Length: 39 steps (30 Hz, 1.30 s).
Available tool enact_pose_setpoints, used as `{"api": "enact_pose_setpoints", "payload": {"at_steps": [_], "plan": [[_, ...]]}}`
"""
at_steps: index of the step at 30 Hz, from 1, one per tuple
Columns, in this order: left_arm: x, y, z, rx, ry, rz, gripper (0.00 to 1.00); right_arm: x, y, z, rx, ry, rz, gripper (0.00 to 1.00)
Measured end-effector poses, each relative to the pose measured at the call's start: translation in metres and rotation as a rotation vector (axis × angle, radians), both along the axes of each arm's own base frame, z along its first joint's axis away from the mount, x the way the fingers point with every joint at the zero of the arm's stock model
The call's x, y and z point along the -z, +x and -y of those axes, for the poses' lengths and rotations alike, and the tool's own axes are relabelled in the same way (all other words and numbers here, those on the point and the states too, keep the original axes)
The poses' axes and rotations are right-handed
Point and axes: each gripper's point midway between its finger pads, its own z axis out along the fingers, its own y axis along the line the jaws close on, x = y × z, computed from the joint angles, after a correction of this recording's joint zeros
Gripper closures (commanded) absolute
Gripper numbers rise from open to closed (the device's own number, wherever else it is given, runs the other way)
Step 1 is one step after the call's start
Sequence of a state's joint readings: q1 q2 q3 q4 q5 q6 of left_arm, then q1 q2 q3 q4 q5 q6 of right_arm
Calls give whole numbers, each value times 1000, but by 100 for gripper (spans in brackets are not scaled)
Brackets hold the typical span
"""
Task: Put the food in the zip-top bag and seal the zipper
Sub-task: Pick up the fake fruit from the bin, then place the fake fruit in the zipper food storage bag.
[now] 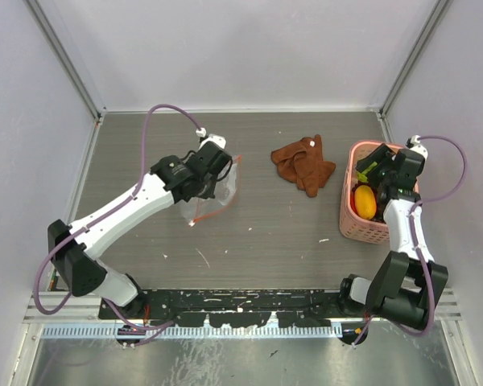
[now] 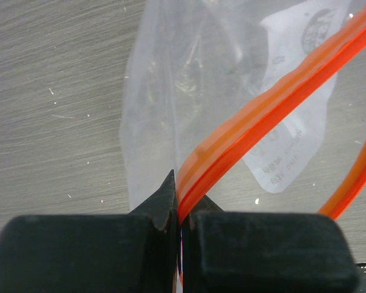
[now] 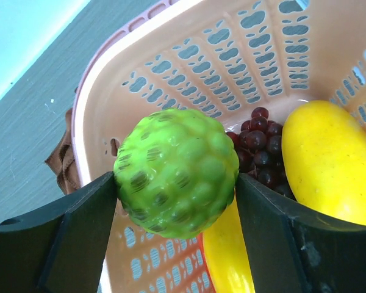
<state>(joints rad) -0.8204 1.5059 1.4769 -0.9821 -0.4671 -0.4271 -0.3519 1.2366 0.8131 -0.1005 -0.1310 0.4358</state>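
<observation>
Zip-top bag (image 1: pixel 216 193) is above grey wood-grain table (image 1: pixel 258 233), between pale walls (image 1: pixel 225 48).

white label (image 2: pixel 291 46) on zip-top bag (image 2: pixel 165 91), print illegible

Seen from above, on a grey table (image 1: pixel 249 233), the left gripper (image 1: pixel 216 178) meets a clear zip-top bag (image 1: pixel 217 201), a brown cloth (image 1: pixel 303 165) lies mid-table, and the right gripper (image 1: pixel 378 173), with a lime-green ball (image 1: pixel 369 170) at its fingers, hangs over a pink basket (image 1: pixel 358 229) containing a yellow-orange fruit (image 1: pixel 365 201).
</observation>
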Motion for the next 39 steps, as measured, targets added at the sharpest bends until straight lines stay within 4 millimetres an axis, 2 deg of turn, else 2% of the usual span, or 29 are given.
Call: {"api": "enact_pose_setpoints", "payload": {"at_steps": [6, 12, 15, 21, 24, 32, 39], "plan": [[-15, 0, 2, 27, -45, 38, 100, -31, -17, -8, 16, -51, 53, 65], [-14, 0, 8, 67, -55, 31, 100, -70, -40, -19, 7, -120, 149, 69], [-14, -1, 9, 85, -51, 25, 100, -83, -47, -24, -2, -149, 188, 73], [-7, 0, 17, 113, -47, -11, 100, -79, -56, -28, -17, -164, 192, 77], [-6, 2, 24, 125, -49, -27, 100, -76, -58, -37, -57, -157, 185, 78], [-19, 11, 42, 160, -56, -52, 100, -97, -60, -95, -285, -149, 288, 79], [-14, 12, 50, 175, -40, -106, 100, -115, -62, -142, -466, -132, 418, 81]]}}
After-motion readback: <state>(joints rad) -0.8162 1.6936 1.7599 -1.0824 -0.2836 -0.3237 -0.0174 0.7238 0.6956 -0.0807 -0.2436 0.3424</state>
